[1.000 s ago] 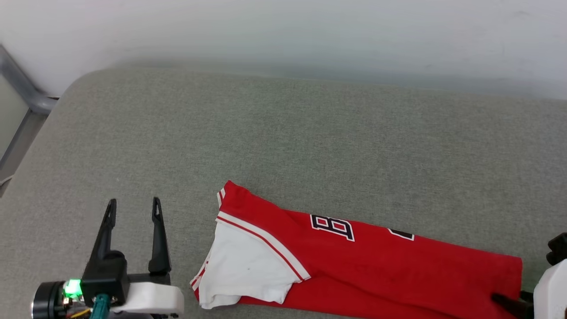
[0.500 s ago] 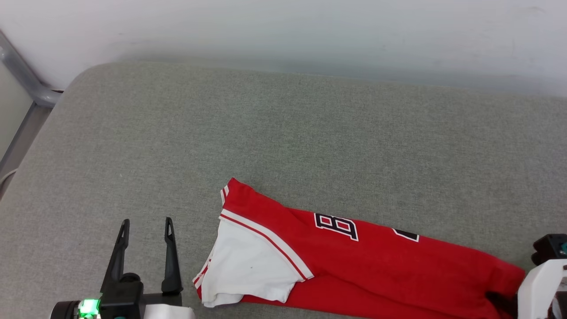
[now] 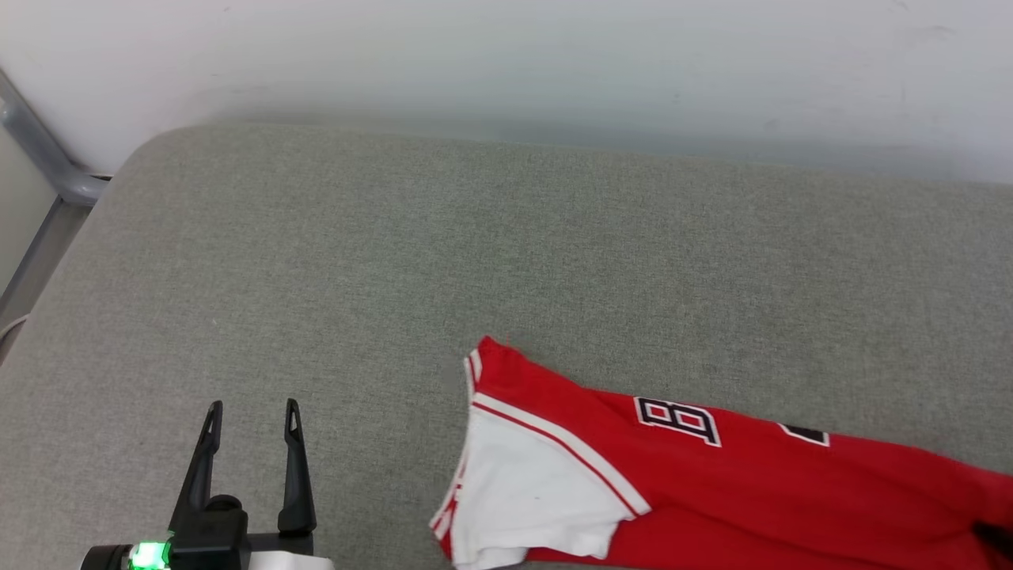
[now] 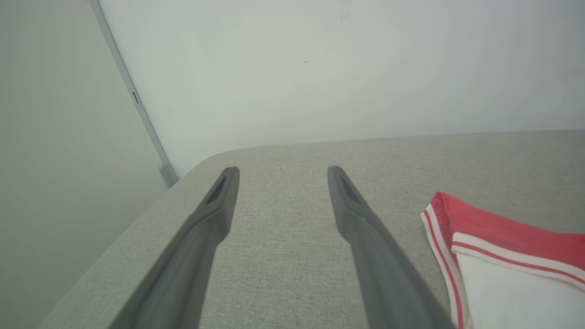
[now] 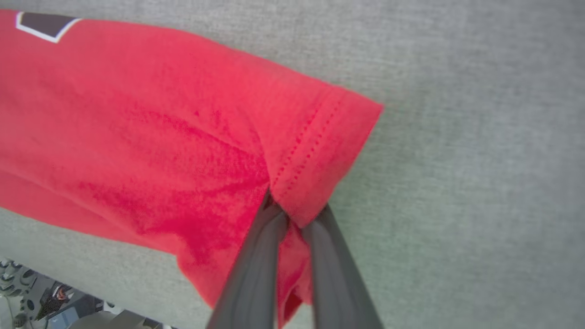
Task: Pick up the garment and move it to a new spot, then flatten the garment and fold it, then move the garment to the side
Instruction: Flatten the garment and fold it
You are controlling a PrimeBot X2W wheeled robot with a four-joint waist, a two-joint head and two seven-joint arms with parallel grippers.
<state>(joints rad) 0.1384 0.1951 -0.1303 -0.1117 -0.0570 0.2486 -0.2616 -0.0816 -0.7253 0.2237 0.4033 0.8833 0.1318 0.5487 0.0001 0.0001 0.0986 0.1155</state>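
Note:
The garment [image 3: 712,491], a red jersey folded into a long strip with a white sleeve and black lettering, lies on the grey cushion at the lower right of the head view. Its striped collar end [image 4: 480,246] shows at the right of the left wrist view. My right gripper [image 5: 297,214] is shut on the garment's hem corner [image 5: 315,151], pinching the red cloth between both fingers. My left gripper [image 3: 252,412] stands open over bare cushion, well left of the garment, with nothing between its fingers [image 4: 219,205].
The grey cushioned surface [image 3: 396,261] ends at a white wall behind. Its rounded left corner borders a grey metal rail [image 3: 47,158]. The cushion's near edge and some floor clutter [image 5: 41,301] show at the bottom left of the right wrist view.
My right gripper has shut on the garment's hem. It has dragged the garment, so the garment sits further right in the head view. The left gripper stays open and sits lower in that view.

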